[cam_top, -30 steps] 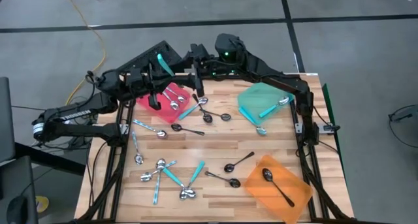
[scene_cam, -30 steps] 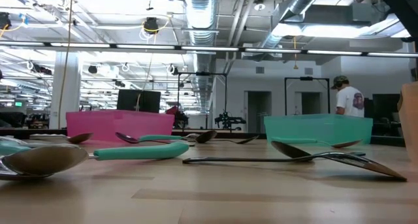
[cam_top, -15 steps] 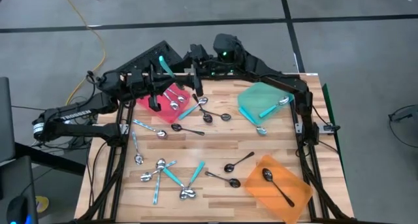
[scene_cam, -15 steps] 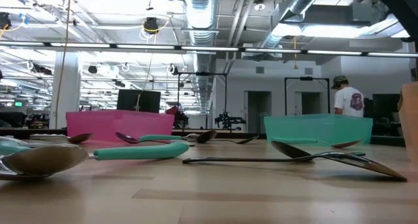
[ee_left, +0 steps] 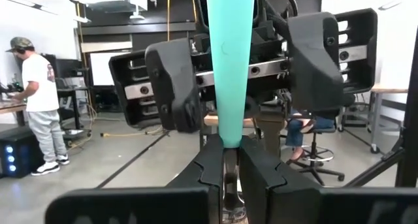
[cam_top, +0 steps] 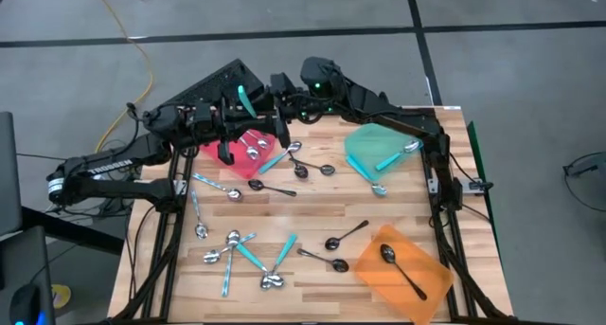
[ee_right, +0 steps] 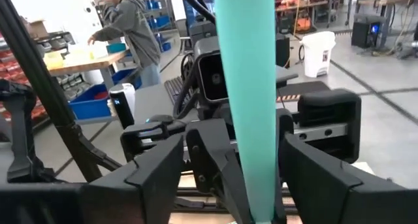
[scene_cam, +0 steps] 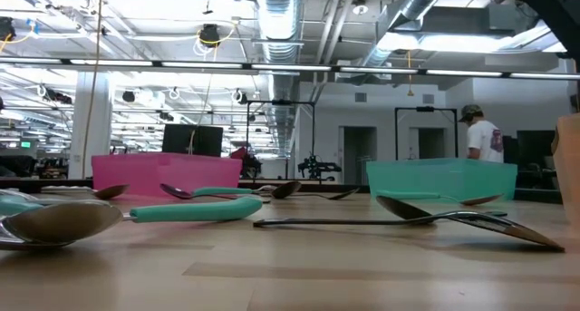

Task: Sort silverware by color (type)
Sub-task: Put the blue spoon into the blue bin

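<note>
Across the wooden table (cam_top: 312,207) lie scattered spoons: silver ones, teal-handled ones (cam_top: 248,256) and black ones (cam_top: 346,235). Red tray (cam_top: 220,153) at the far left holds silver spoons; teal tray (cam_top: 365,140) at the far right holds a teal-handled spoon; orange tray (cam_top: 426,273) at the near right holds one black spoon (cam_top: 401,269). Room beyond: open workshop, ducts overhead, a person (scene_cam: 484,139) standing at the back.

Both arms meet above the table's far edge, over the red tray. Left gripper (cam_top: 248,110) is clamped tight on a teal-handled spoon (ee_left: 226,67), held upright with the handle up. Right gripper (cam_top: 277,90) faces it just beside, fingers spread wide on either side of the teal handle, not gripping it.
</note>
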